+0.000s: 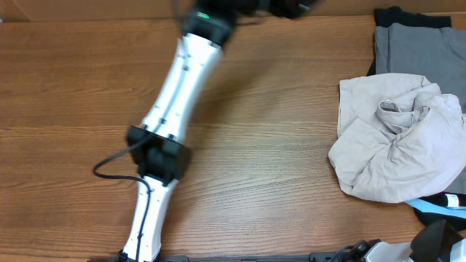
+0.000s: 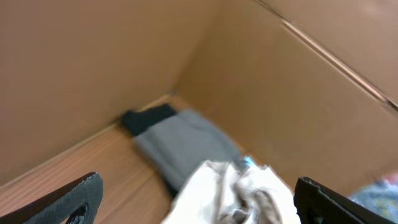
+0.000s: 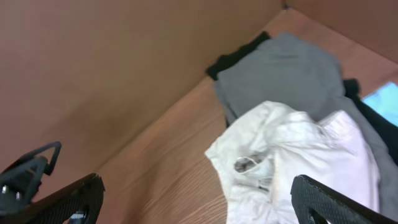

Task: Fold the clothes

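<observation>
A crumpled cream garment (image 1: pixel 393 145) lies on the wooden table (image 1: pixel 255 145) at the right. Behind it is a folded grey garment (image 1: pixel 419 47) on top of a black one (image 1: pixel 397 14). My left gripper (image 2: pixel 198 180) is open and empty, raised at the back edge of the table, a blur at the top of the overhead view (image 1: pixel 291 7). It looks towards the cream garment (image 2: pixel 230 193) and grey garment (image 2: pixel 180 143). My right gripper (image 3: pixel 196 183) is open and empty, raised high at the front right, facing the cream garment (image 3: pixel 292 149), with the grey garment (image 3: pixel 280 68) beyond it.
A brown cardboard wall (image 2: pixel 93 56) stands along the back of the table. A blue and black item (image 1: pixel 437 207) lies under the cream garment's front edge. My left arm (image 1: pixel 175 109) stretches across the table's left half. My right arm (image 1: pixel 437 244) is at the lower right corner.
</observation>
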Controlling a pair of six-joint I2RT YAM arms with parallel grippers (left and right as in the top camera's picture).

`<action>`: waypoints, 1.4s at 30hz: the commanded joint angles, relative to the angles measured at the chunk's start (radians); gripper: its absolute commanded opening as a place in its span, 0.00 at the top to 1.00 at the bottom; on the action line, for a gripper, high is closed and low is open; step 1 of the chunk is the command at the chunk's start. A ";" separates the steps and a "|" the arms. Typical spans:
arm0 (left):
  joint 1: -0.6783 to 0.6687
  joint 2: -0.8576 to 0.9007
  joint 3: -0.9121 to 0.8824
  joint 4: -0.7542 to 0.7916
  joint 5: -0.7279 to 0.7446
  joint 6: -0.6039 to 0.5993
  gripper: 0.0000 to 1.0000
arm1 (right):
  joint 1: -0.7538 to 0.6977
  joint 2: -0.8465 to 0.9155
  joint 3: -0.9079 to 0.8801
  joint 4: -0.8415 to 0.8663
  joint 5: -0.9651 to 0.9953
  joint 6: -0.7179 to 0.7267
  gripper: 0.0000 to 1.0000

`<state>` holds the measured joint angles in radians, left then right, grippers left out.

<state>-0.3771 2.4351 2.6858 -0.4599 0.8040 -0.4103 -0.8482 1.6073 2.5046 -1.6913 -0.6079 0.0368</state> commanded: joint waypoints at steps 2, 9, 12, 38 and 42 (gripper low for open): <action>0.157 -0.010 0.025 -0.135 0.045 -0.023 0.00 | 0.175 -0.010 0.002 0.015 -0.049 -0.101 0.00; 0.353 -0.010 0.025 -0.354 -0.079 -0.024 0.00 | 0.583 0.034 0.002 0.082 0.176 -0.022 0.00; 0.414 -0.010 0.025 -0.425 -0.174 -0.023 0.00 | 0.725 0.076 0.002 0.114 0.291 0.053 0.00; 0.534 -0.010 0.025 -0.456 -0.423 -0.024 0.00 | 0.978 0.251 -0.055 0.384 0.431 0.108 0.00; 0.534 -0.010 0.025 -0.456 -0.422 -0.024 0.00 | 1.023 0.198 -0.192 0.588 0.462 0.107 0.00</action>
<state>0.1635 2.4355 2.6900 -0.9165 0.3908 -0.4240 0.1345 1.8545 2.4058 -1.1812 -0.1978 0.1734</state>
